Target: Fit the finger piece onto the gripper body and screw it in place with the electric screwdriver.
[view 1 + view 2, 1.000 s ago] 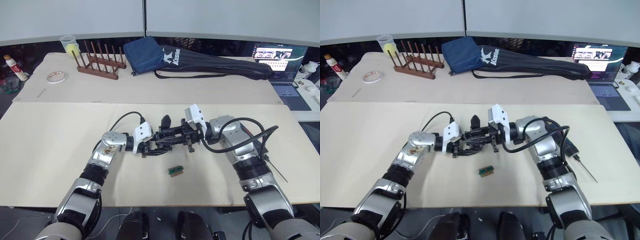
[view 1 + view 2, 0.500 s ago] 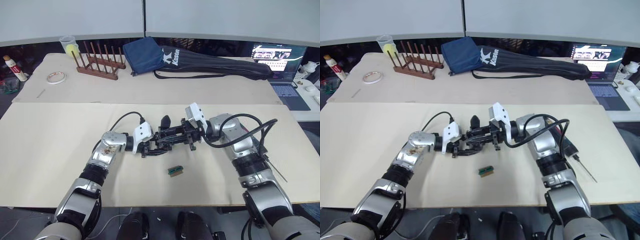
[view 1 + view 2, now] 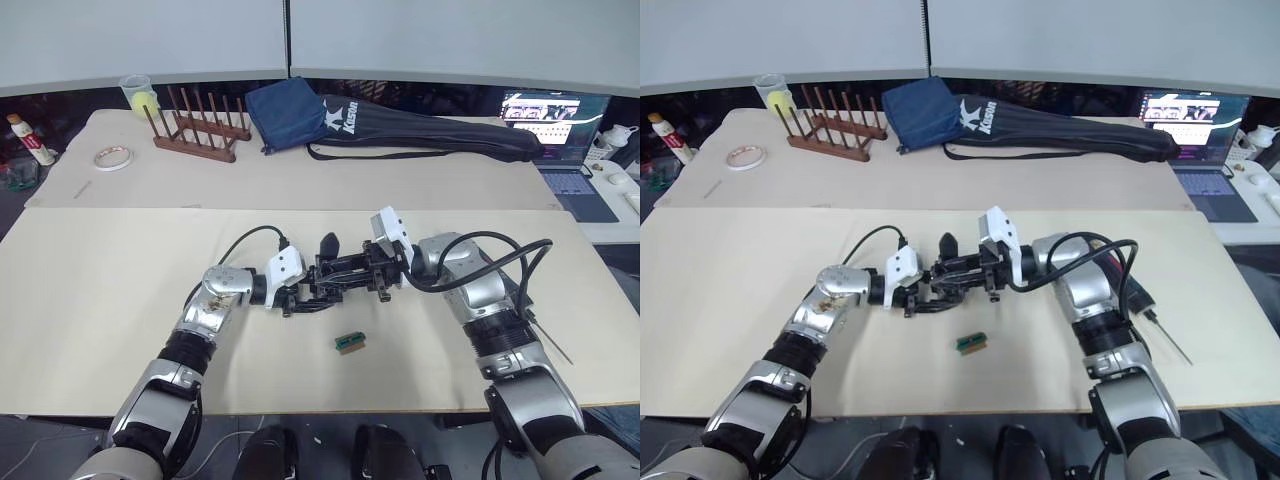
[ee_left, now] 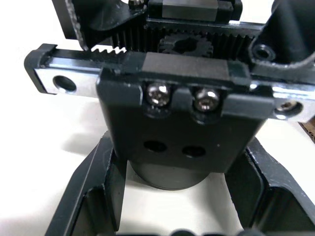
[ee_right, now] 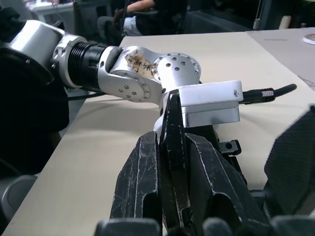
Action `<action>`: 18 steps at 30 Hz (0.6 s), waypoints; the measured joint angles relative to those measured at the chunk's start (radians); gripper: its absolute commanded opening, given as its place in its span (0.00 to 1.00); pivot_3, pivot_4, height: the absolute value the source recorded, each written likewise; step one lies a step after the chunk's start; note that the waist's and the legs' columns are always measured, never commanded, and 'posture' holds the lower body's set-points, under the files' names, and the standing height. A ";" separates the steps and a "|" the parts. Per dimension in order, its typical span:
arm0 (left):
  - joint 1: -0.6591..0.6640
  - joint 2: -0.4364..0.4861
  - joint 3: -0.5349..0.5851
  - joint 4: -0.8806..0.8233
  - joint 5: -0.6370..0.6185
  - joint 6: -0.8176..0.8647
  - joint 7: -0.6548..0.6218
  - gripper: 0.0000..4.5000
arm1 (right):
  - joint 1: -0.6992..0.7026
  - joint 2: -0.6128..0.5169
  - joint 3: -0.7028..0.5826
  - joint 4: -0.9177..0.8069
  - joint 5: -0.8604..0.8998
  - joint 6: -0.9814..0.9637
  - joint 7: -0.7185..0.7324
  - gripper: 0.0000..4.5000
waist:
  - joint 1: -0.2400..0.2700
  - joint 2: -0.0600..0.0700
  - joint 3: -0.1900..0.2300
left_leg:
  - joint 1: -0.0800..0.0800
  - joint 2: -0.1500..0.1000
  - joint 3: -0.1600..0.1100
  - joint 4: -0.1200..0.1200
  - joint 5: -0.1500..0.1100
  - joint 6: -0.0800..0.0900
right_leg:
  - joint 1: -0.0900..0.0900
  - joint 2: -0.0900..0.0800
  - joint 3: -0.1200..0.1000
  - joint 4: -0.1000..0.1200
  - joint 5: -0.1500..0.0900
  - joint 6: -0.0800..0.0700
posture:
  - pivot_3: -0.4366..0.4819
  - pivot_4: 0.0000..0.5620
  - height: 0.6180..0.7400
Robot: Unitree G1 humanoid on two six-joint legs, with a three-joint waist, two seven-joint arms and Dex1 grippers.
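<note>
Step in hand: looks like the fitting stage. Both arms meet at the chunky black gripper body with its toothed rack and metal rail [image 4: 172, 98], mid-table on the pale table [image 3: 100, 290].

Left gripper [image 3: 292, 297]: its black fingers [image 4: 93, 191] sit either side of the body's rounded base, fairly wide apart and close against it. I'd call it a steadying hold, but I can't see actual contact.

Right gripper [image 3: 375, 280]: the fingers are squeezed together on a thin black wedge, which I take to be the small pointed black plastic finger piece [image 5: 172, 162]. It hangs just beside the gripper body, on the side away from the left gripper.

Gripper body details: two screws sit in the front block, with two empty holes just under them. One pointed black finger sticks up from the body on its far side.

Electric screwdriver [image 3: 1140, 298]: the long black tool with the thin metal bit lies well off to the right of the gripper body, by the right forearm, nobody touching it.

Other bits: a tiny green-and-brown block [image 3: 349, 341] lies near the gripper body, on the robot's side.

Next move: my guess is seat the wedge squarely, keep the body pinned, then free the right arm for the driver.
</note>
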 measured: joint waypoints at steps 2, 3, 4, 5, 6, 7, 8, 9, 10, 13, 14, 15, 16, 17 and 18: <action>0.000 0.002 0.002 0.000 0.000 0.008 0.001 0.51 | 0.005 0.009 -0.005 0.000 0.000 0.007 -0.014 0.07 | -0.002 0.001 -0.001 | 0.001 0.000 0.000 0.000 0.000 0.000 | 0.000 0.000 0.000 0.000 0.000 0.000 | 0.48 0.27 1.00; 0.000 0.002 0.002 0.000 0.001 0.010 0.003 0.51 | 0.006 0.006 -0.006 0.001 0.000 0.007 -0.014 0.07 | -0.002 0.001 -0.001 | 0.001 0.000 0.000 0.000 0.000 0.000 | 0.000 0.000 0.000 0.000 0.000 0.000 | 0.48 0.27 1.00; 0.000 0.001 0.002 0.000 0.001 0.011 0.005 0.51 | 0.006 0.002 -0.005 0.001 0.000 0.004 -0.011 0.07 | -0.002 0.001 -0.001 | 0.001 0.000 0.000 0.000 0.000 0.000 | 0.000 0.000 0.000 0.001 0.000 0.000 | 0.48 0.27 1.00; 0.000 -0.001 0.002 0.000 0.001 0.011 0.006 0.51 | 0.006 -0.004 -0.003 0.004 -0.001 -0.008 -0.003 0.07 | -0.002 0.002 -0.001 | 0.001 0.000 0.000 0.000 0.000 0.000 | 0.000 0.000 0.000 0.001 0.000 0.000 | 0.48 0.27 1.00; 0.000 -0.004 0.000 -0.001 0.002 0.011 0.007 0.51 | 0.004 -0.017 0.007 0.011 -0.004 -0.040 0.018 0.07 | -0.001 0.003 -0.002 | 0.001 0.000 0.000 0.000 0.000 0.000 | 0.000 0.000 0.000 0.000 0.000 0.000 | 0.48 0.27 1.00; 0.000 -0.006 -0.002 -0.003 0.003 0.011 0.007 0.51 | 0.001 -0.027 0.017 0.017 -0.011 -0.075 0.040 0.07 | 0.000 0.004 -0.002 | 0.001 0.000 0.000 0.000 0.000 0.000 | 0.000 0.000 0.000 0.000 0.000 0.000 | 0.48 0.27 1.00; 0.000 -0.006 -0.004 -0.005 0.003 0.011 0.007 0.51 | -0.004 -0.037 0.028 0.026 -0.019 -0.105 0.062 0.07 | 0.000 0.004 -0.002 | 0.001 0.000 0.000 0.000 0.000 0.000 | 0.000 0.000 0.000 0.000 0.000 0.000 | 0.48 0.27 1.00; 0.000 -0.006 -0.005 -0.006 0.004 0.011 0.007 0.51 | -0.015 -0.043 0.037 0.039 -0.021 -0.123 0.079 0.07 | 0.000 0.004 -0.002 | 0.001 0.000 0.000 0.000 0.000 0.001 | 0.001 0.000 0.000 0.000 0.000 0.000 | 0.48 0.27 1.00; 0.000 -0.006 -0.006 -0.008 0.005 0.011 0.007 0.51 | -0.030 -0.047 0.047 0.054 -0.022 -0.133 0.093 0.07 | 0.001 0.004 -0.002 | 0.001 0.000 0.000 0.000 0.000 0.001 | 0.001 0.000 0.000 0.000 0.000 0.000 | 0.48 0.27 1.00; 0.001 -0.006 -0.006 -0.008 0.007 0.013 0.008 0.51 | -0.085 -0.043 0.068 0.127 -0.023 -0.134 0.133 0.07 | 0.001 0.004 -0.003 | 0.001 0.000 0.000 0.000 0.000 0.001 | 0.001 0.000 0.000 0.000 0.000 0.000 | 0.48 0.27 1.00; 0.001 -0.006 -0.006 -0.008 0.007 0.014 0.009 0.51 | -0.104 -0.039 0.074 0.153 -0.024 -0.133 0.142 0.07 | 0.000 0.004 -0.003 | 0.001 0.000 0.000 0.000 0.000 0.001 | 0.001 0.000 0.000 0.000 0.000 0.000 | 0.48 0.27 1.00; 0.001 -0.005 -0.006 -0.008 0.007 0.016 0.009 0.51 | -0.123 -0.035 0.078 0.180 -0.024 -0.123 0.149 0.07 | 0.000 0.005 -0.004 | 0.001 0.000 0.000 0.000 0.000 0.001 | 0.001 0.000 0.000 0.000 0.000 0.000 | 0.48 0.27 1.00; 0.001 -0.005 -0.006 -0.008 0.007 0.020 0.009 0.51 | -0.132 -0.031 0.079 0.194 -0.024 -0.114 0.153 0.07 | 0.000 0.005 -0.005 | 0.001 0.000 0.000 0.000 0.000 0.001 | 0.001 0.000 0.000 0.000 0.000 0.000 | 0.48 0.27 1.00; 0.001 -0.005 -0.006 -0.008 0.007 0.025 0.009 0.51 | -0.137 -0.029 0.080 0.201 -0.024 -0.097 0.153 0.07 | 0.000 0.005 -0.006 | 0.001 0.000 0.000 0.000 0.000 0.001 | 0.001 0.000 0.000 0.000 0.000 0.000 | 0.48 0.27 1.00; 0.001 -0.006 -0.006 -0.008 0.009 0.030 0.009 0.51 | -0.140 -0.029 0.080 0.204 -0.024 -0.078 0.150 0.07 | 0.000 0.006 -0.009 | 0.001 0.000 0.000 0.000 0.000 0.001 | 0.001 0.000 0.000 0.000 0.000 0.000 | 0.48 0.27 1.00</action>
